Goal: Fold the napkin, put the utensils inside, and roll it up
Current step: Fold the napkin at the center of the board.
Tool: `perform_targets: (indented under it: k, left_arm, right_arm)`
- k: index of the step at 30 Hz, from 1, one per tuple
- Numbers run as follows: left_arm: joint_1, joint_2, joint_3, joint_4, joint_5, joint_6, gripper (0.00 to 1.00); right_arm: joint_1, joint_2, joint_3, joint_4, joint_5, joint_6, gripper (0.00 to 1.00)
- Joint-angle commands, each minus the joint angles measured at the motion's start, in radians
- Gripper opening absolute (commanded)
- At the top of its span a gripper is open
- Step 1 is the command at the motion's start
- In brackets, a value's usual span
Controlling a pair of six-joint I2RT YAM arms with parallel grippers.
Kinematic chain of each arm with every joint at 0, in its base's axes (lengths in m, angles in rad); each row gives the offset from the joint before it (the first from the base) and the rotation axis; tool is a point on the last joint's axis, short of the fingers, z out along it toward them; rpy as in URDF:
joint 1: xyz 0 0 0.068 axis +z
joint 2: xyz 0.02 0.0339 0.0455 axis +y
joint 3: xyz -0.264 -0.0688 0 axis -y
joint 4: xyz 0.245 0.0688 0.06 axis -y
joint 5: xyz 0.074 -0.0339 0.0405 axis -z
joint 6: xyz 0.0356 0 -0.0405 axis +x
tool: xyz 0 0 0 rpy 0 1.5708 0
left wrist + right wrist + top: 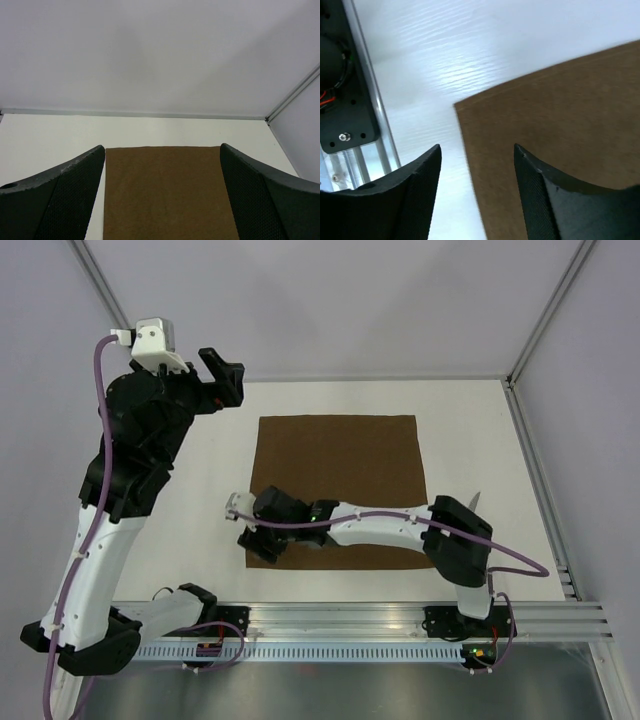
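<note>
The napkin point(340, 475) was recorded lying flat and fully open around the middle of the desk point(470, 430); no fold, crease or roll was seen in any view. Progress was therefore judged as nil: the fold, the loading of the knife and the rolling were all left to be done. The napkin was close to square, so no clear long axis could be assigned; its sides were noted parallel to the desk edges, one corner toward each desk corner. Of the knife point(479, 499) only a slim pale point was visible, just off the napkin's right side toward the right edge of the desk, the rest hidden under the right arm point(400, 525). The tip was read as pointing to the far edge, leaning slightly right, so the long axis was judged to run roughly near-to-far; the handle could not be seen. The right hand point(255, 545) was positioned low at the napkin's near-left corner. In the right wrist view the hand point(477, 147) was spread, its fingers straddling the cloth's left side just behind the corner, with nothing pinched; contact with the cloth could not be determined. The left hand point(222, 375) was held high over the far-left corner of the desk, well apart from the napkin; in the left wrist view it point(162, 146) was spread wide and empty.
</note>
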Motion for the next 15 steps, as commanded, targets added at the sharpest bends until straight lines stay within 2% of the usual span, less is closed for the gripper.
perform_targets:
  k: [1, 6, 15]
  left_arm:
    - [0.003, -0.002, 0.072, 0.000, -0.021, -0.023, 1.00]
    - [0.003, -0.007, 0.089, 0.000, -0.018, -0.011, 1.00]
    - [0.003, -0.013, 0.061, 0.000, -0.017, 0.006, 1.00]
  right_arm:
    - [0.049, 0.071, 0.055, 0.037, 0.022, 0.005, 0.65]
    - [0.099, 0.145, 0.092, 0.045, 0.049, 0.043, 0.60]
    - [0.116, 0.218, 0.142, 0.045, 0.094, 0.055, 0.52]
